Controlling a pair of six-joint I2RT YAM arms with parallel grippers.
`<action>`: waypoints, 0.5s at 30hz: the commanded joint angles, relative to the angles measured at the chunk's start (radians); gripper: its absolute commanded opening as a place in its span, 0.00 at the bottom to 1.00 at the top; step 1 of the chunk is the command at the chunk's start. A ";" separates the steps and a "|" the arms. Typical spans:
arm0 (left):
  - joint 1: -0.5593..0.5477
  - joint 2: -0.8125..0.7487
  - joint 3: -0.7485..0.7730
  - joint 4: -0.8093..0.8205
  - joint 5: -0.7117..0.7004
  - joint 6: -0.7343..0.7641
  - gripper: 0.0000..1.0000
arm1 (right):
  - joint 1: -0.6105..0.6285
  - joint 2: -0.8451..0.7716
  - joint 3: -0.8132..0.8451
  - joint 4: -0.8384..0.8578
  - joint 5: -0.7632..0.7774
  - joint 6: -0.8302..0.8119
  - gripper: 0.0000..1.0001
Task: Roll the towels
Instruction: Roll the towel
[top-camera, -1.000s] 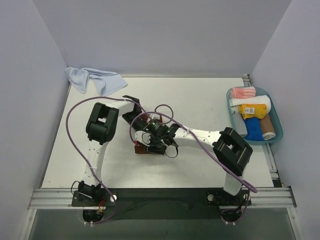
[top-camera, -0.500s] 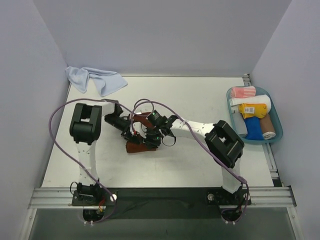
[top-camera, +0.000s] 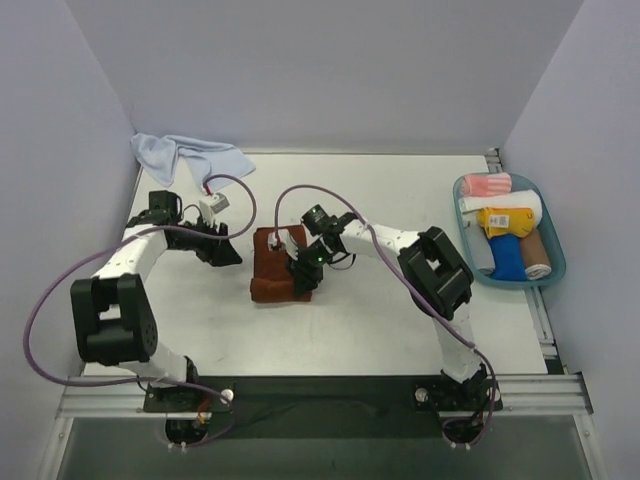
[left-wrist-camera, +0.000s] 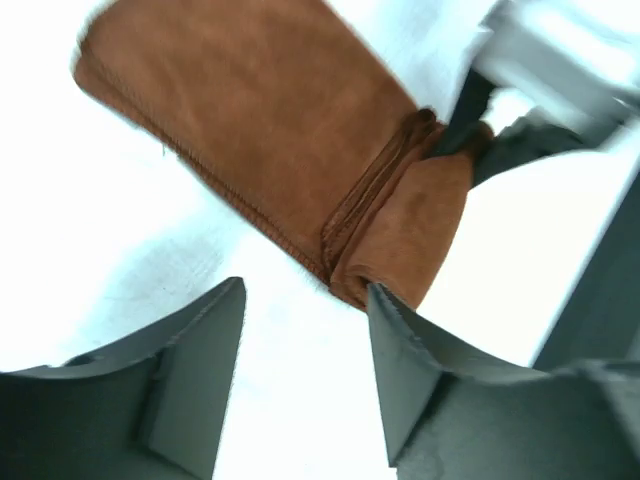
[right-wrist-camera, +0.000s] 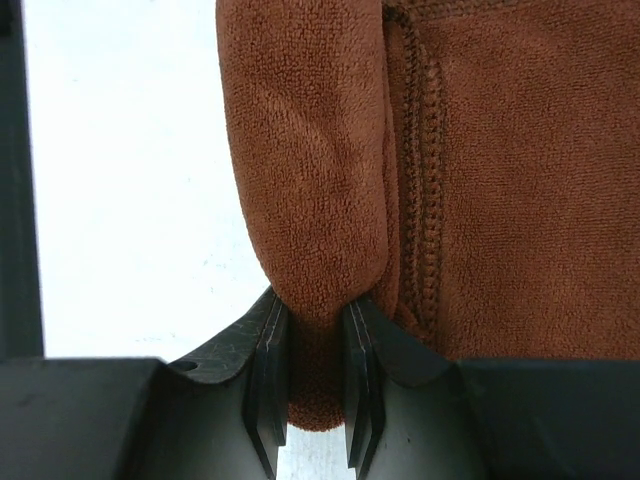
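Brown towel (top-camera: 270, 275): lies mid-bench (top-camera: 400, 310) as a flat, doubled pad, not a roll. It is thick terry with a stitched hem showing, and one edge is turned over into a soft loop.
Right fingers (right-wrist-camera: 268, 375): clenched on that looped edge, with the pile bulging out between them.
Left fingers (left-wrist-camera: 195, 370): spread apart and holding nothing, just left of the towel's corner. Whether one tip brushes the cloth I cannot tell.
Blue towel (top-camera: 190, 158): crumpled at the bench's far left corner, close to the left arm but well apart from the right. It is neither flattened nor rolled.
Done so far: by my reading, only the first turn on the brown towel.
Left to do: wind the brown towel into a roll, then spread and roll the blue one.
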 joint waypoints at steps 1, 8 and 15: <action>-0.012 -0.225 -0.134 0.205 -0.041 0.045 0.63 | 0.010 0.117 -0.026 -0.174 -0.039 0.029 0.00; -0.223 -0.442 -0.305 0.210 -0.149 0.315 0.70 | -0.014 0.226 0.084 -0.281 -0.085 0.043 0.00; -0.461 -0.437 -0.383 0.290 -0.340 0.420 0.73 | -0.037 0.297 0.158 -0.347 -0.118 0.043 0.00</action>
